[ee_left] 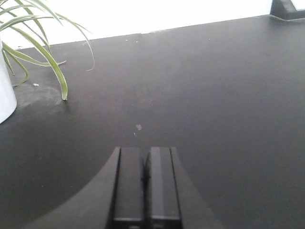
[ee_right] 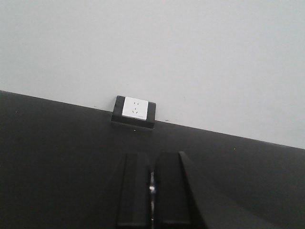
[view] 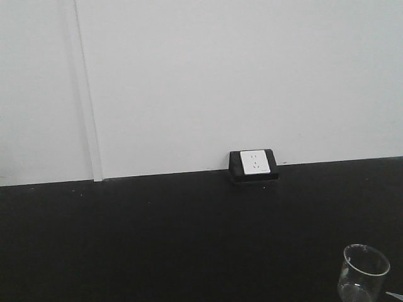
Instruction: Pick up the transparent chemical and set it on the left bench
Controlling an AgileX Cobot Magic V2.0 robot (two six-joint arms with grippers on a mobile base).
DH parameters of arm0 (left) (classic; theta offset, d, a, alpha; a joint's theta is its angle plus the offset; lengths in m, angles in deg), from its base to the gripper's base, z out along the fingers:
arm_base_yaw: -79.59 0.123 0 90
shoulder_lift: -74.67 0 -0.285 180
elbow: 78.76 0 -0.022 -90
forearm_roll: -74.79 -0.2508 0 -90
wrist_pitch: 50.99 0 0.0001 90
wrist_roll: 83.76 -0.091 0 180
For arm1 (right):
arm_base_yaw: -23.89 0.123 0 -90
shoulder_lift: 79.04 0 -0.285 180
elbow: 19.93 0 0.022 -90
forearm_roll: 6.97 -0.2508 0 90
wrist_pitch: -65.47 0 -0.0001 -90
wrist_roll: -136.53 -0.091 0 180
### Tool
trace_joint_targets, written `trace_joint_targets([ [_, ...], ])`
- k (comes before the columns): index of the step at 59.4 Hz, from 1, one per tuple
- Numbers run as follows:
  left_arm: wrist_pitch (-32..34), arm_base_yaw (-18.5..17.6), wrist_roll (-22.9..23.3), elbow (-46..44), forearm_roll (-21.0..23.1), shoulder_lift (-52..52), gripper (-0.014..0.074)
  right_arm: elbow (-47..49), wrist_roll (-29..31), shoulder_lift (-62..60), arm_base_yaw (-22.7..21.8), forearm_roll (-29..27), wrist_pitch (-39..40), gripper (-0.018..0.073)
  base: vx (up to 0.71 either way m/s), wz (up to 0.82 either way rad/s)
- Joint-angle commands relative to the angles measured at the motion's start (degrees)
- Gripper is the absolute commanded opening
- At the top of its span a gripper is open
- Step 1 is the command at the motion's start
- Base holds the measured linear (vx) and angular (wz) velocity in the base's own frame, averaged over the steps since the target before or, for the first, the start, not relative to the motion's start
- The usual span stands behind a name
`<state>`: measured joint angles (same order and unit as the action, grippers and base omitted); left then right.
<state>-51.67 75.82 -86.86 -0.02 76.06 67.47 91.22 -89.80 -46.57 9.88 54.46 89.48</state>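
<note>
left fingers [ee_left: 131,186] and right fingers [ee_right: 167,191] are pressed together, empty; the pipette is not plainly in view, maybe the pale sliver [view: 394,294] beside the glass beaker [view: 364,272], off to the right fingers' side.

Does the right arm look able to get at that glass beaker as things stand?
Probably yes: the beaker stands in the open on the black worktop, with no obstacle showing, though the right fingers are shut and must open first.

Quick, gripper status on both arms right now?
Left gripper: closed, nothing visible in it.
Right gripper: closed; cannot tell whether anything thin is pinched inside.
</note>
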Motion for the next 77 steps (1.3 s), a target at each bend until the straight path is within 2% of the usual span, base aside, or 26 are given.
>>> trace_joint_targets([
  [1, 4.5, -0.1, 0.4, 0.9, 0.0, 1.1, -0.0003, 1.6, 0.0, 0.3, -0.3, -1.1, 2.1, -0.0003, 0.0, 0.0],
  [43, 4.5, -0.1, 0.4, 0.9, 0.0, 1.1, -0.0003, 1.6, 0.0, 0.3, -0.3, -1.1, 2.2, -0.0003, -0.02, 0.01],
  [77, 4.5, -0.1, 0.4, 0.9, 0.0, 1.1, -0.0003, 1.6, 0.0, 0.3, -0.3, -1.1, 2.2, -0.0003, -0.24, 0.13],
])
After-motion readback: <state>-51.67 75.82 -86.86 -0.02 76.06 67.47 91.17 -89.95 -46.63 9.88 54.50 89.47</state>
